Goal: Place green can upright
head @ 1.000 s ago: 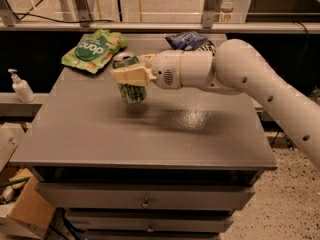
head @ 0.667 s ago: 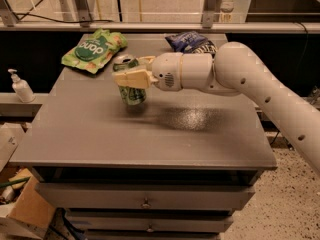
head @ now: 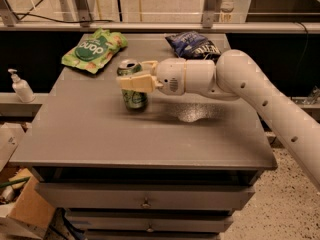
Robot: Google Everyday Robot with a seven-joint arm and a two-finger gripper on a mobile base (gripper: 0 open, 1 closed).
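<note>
The green can (head: 133, 95) stands upright on the grey table (head: 100, 134), left of centre, with its silver top and pull-tab facing up. My gripper (head: 138, 74) reaches in from the right at the end of the white arm (head: 240, 84). Its pale yellow fingers (head: 134, 81) straddle the can's upper half, one across the front and one behind. The fingers look closed on the can. The can's base seems to rest on the table top.
A flat green snack bag (head: 93, 49) lies at the table's back left. A dark blue snack bag (head: 194, 44) lies at the back, right of centre. A white pump bottle (head: 20, 86) stands on a ledge to the left. Drawers sit below the front edge.
The gripper and can have sunk very slightly towards the table. The can looks a little straighter now. Nothing else has moved.
</note>
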